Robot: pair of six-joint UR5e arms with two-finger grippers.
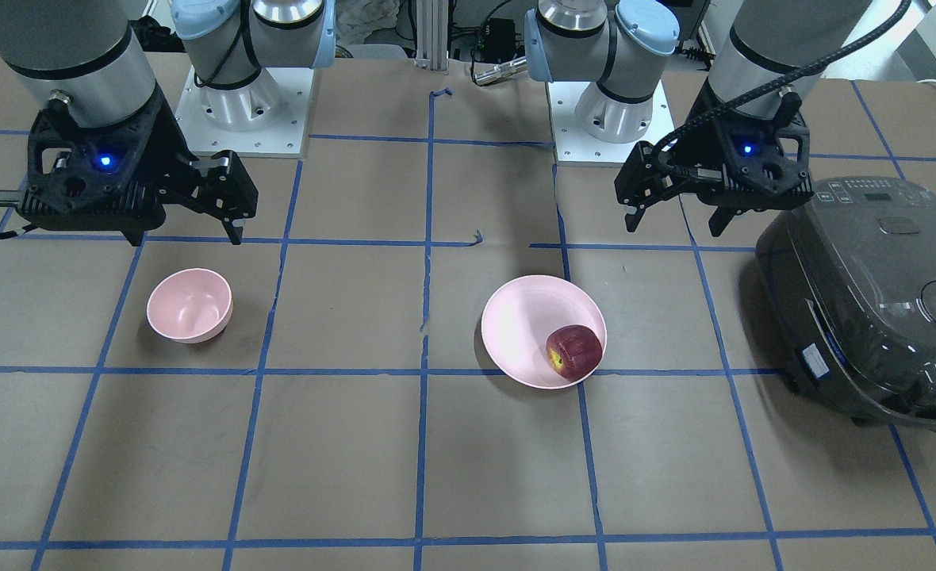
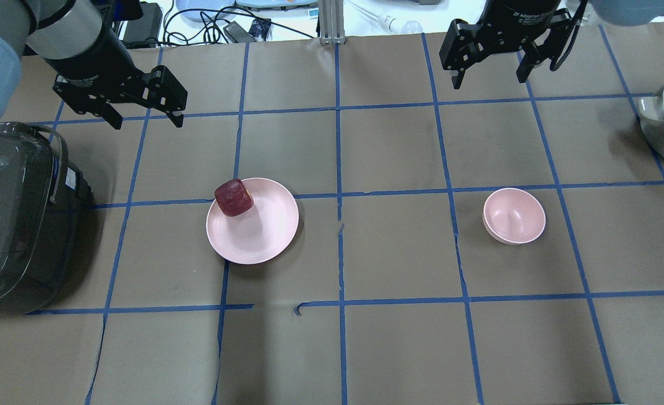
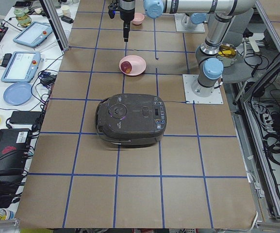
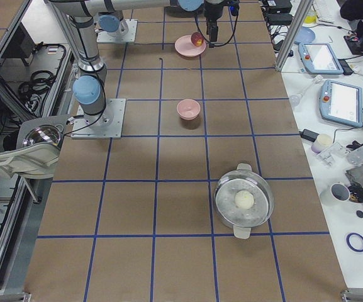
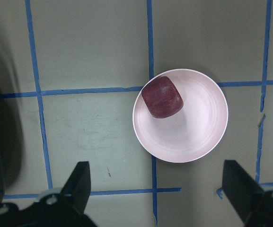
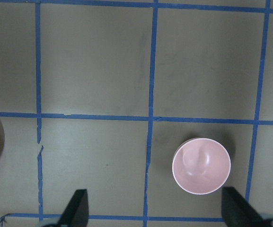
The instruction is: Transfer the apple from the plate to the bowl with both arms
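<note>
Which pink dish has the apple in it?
The wide, shallow pale pink plate: the dark red apple sits by its rim. The small, deep pink bowl is empty.

Brown-papered surface point(image 2: 366, 349) was crossed by a blue tape grid point(image 2: 338, 157), an aluminium post point(image 2: 327, 22) stood at its far edge, a white bench point(image 4: 313, 214) ran alongside with two teach pendants point(image 4: 343, 100), black cables point(image 3: 275, 141) lay coiled on the floor beside it
</note>
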